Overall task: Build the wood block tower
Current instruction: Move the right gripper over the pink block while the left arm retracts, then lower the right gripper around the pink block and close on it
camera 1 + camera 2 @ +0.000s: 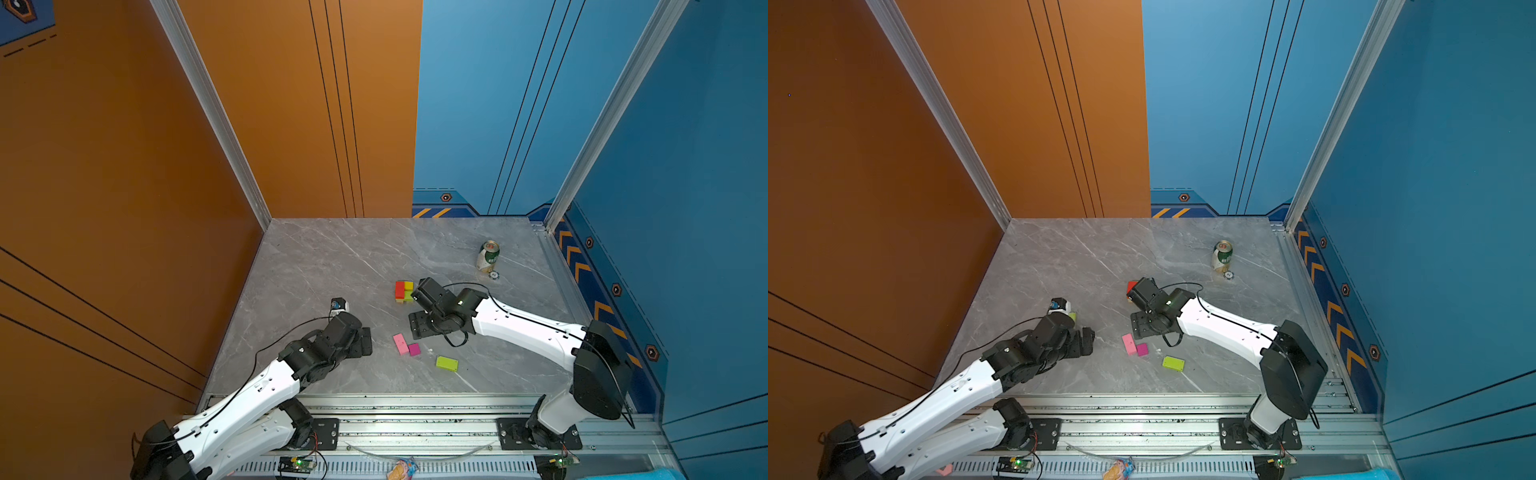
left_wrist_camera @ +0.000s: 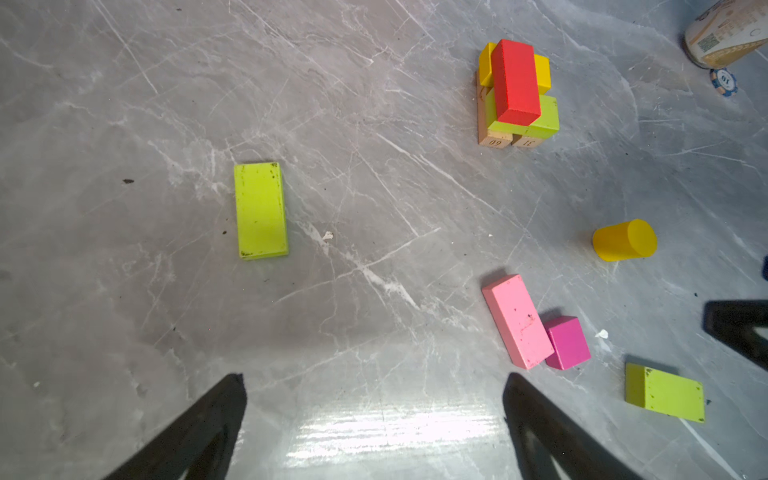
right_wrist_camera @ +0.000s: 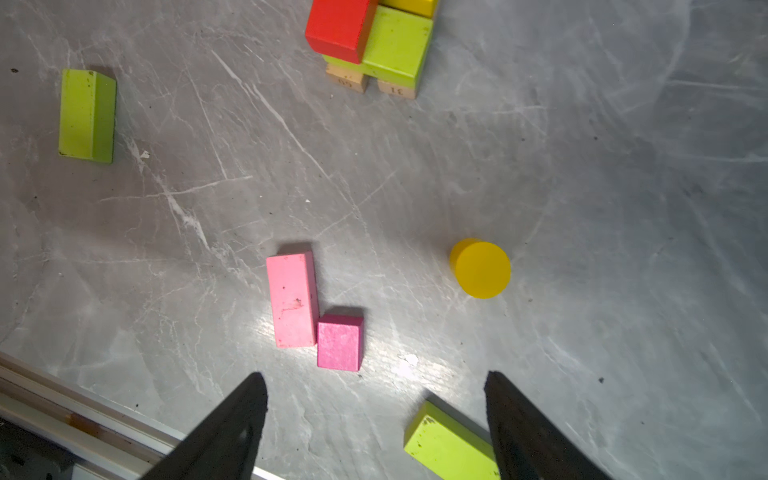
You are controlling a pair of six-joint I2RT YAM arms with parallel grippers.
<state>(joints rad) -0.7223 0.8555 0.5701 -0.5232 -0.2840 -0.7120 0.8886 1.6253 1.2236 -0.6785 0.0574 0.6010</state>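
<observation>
In both top views the tower (image 1: 402, 291) stands mid-table, partly behind the right arm (image 1: 519, 328), with the pink block (image 1: 400, 344), magenta cube (image 1: 414, 349) and a loose lime-green block (image 1: 446, 363) lower in the frame. In the left wrist view the left gripper (image 2: 374, 378) hangs wide over bare table, holding nothing. The tower is at upper right, with tan bars lowest and the red block (image 2: 515, 83) on top. In the right wrist view the right gripper (image 3: 375, 376) has its jaws apart. The lime-green block lies at the bottom edge beside one finger, unclamped. Fetching the pink block or magenta cube looks like the step in hand. Next the gripper must descend, centre the block, close across its sides, then set it gently on the tower.
</observation>
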